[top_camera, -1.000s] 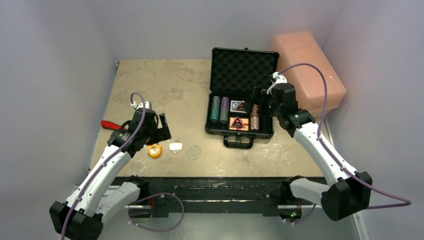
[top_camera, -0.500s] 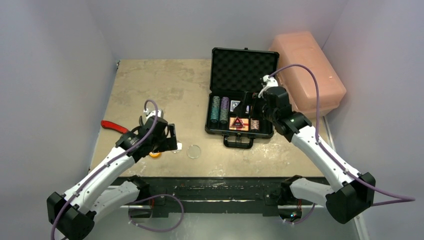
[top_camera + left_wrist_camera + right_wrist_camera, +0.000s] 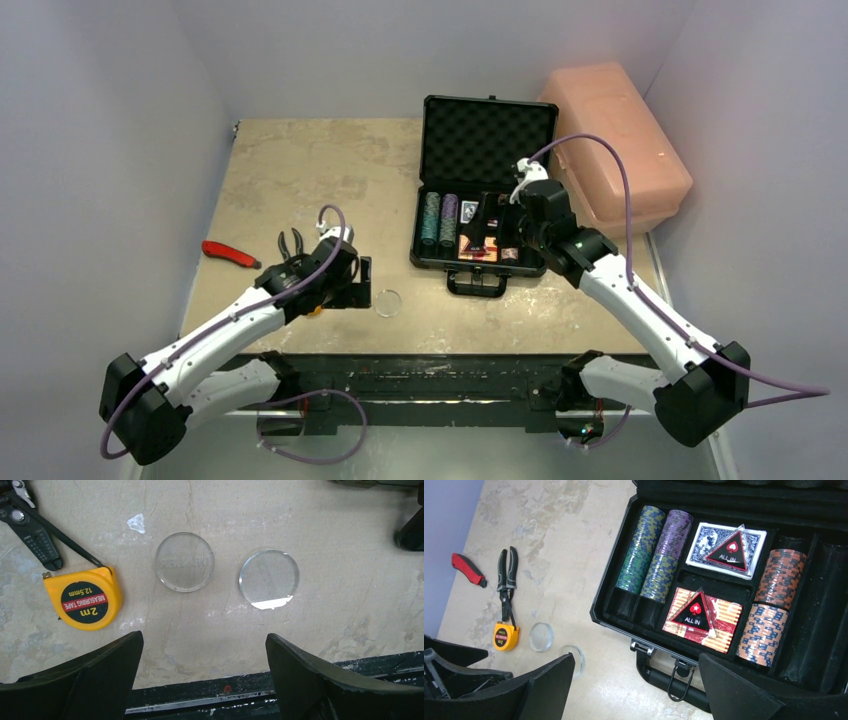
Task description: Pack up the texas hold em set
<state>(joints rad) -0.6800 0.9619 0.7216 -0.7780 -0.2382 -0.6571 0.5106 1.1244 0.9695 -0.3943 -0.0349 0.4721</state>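
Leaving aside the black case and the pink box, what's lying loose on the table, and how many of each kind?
Clear discs: 2
Yellow tape measure: 1
Black-handled pliers: 1
Red-handled cutter: 1
Total: 5

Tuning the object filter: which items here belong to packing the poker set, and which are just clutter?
Part of the job:
- black case, open
- chip stacks in the case
- card decks in the case
- clear discs, loose on the table

Lying about:
- tape measure
- pliers
- red cutter
- pink box
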